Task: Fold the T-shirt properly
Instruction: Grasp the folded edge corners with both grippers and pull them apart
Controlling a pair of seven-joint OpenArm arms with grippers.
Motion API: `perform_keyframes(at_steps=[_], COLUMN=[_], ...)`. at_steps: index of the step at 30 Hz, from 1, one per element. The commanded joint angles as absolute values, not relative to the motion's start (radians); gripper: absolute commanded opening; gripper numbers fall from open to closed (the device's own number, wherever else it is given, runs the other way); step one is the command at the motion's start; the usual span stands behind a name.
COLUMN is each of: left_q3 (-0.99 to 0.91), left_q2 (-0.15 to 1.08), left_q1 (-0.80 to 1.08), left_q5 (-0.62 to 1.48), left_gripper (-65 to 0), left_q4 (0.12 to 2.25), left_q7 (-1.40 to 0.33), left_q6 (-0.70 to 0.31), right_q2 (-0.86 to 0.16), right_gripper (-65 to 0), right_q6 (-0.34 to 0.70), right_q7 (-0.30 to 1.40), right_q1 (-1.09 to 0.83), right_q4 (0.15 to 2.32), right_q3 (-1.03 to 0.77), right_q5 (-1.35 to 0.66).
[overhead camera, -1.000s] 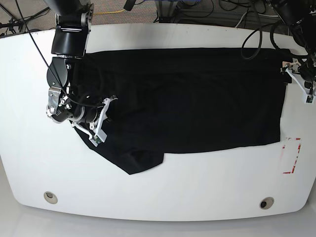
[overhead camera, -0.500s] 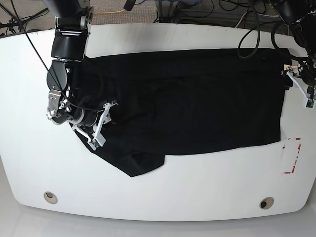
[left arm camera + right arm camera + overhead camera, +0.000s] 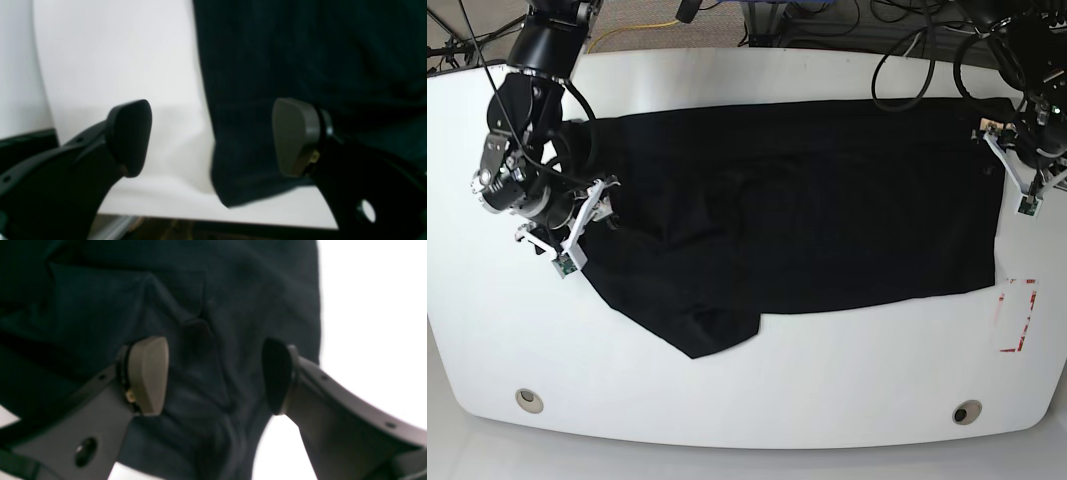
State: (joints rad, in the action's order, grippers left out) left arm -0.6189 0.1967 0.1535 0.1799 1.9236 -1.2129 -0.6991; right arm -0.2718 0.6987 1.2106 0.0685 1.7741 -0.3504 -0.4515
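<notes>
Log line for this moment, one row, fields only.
left gripper: open, at T-shirt edge | right gripper: open, over sleeve | table: shirt flat

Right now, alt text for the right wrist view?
Plain black soft fabric T-shirt, wrinkled, fills most of the frame under the right tool, whose two pads stand open over a crease. Bare white table shows at right.

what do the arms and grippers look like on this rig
Both arms are black with loose black cables. In the base view the left gripper and right gripper have thin white finger frames. Close up, the fingers are dark brackets with drilled holes, tipped by rounded grey-brown pads.
</notes>
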Motion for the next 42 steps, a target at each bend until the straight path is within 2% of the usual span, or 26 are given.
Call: perform_keyframes(at_steps=[1, 6, 9, 11, 16, 20, 28, 34, 42], left_q3=[-0.621, -0.618, -0.619, -0.619, -0.619, -0.618, -0.619, -0.616, -0.615], left_q2=[0.170, 0.148, 0.137, 0.128, 0.134, 0.159, 0.171, 0.173, 0.200], left_q1=[0.213, 0.239, 0.294, 0.308, 0.318, 0.317, 0.317, 0.308, 0.280], left_q5=[0.186, 0.182, 0.182, 0.182, 0.180, 0.180, 0.182, 0.182, 0.182], left_gripper=[-12.6, -12.6, -12.6, -12.6, -12.6, -12.6, -12.6, -12.6, -12.6], left_q4=[1.971, 1.968, 1.966, 1.954, 1.880, 1.810, 1.778, 1.781, 1.774], left_q7=[-1.207, -1.207, -1.204, -1.193, -1.113, -1.066, -1.064, -1.064, -1.064], left_q6=[-0.698, -0.698, -0.698, -0.698, -0.698, -0.698, -0.698, -0.698, -0.698], right_q2=[-0.305, -0.295, -0.295, -0.297, -0.271, -0.240, -0.197, -0.186, -0.265], right_gripper=[-22.7, -22.8, -23.3, -26.8, -42.0, -48.2, -49.6, -49.6, -49.8], right_q6=[0.698, 0.698, 0.698, 0.698, 0.698, 0.698, 0.698, 0.698, 0.698], right_q7=[1.247, 1.290, 1.303, 1.302, 1.300, 1.300, 1.300, 1.276, 1.175], right_q1=[0.005, -0.062, -0.147, -0.191, -0.226, -0.225, -0.228, -0.231, -0.249], right_q4=[1.865, 1.946, 1.985, 1.985, 1.975, 1.972, 1.969, 1.871, 1.701], right_q3=[-0.406, -0.450, -0.460, -0.483, -0.506, -0.506, -0.479, -0.458, -0.456], right_q5=[-0.460, -0.475, -0.565, -0.622, -0.677, -0.630, -0.572, -0.539, -0.545])
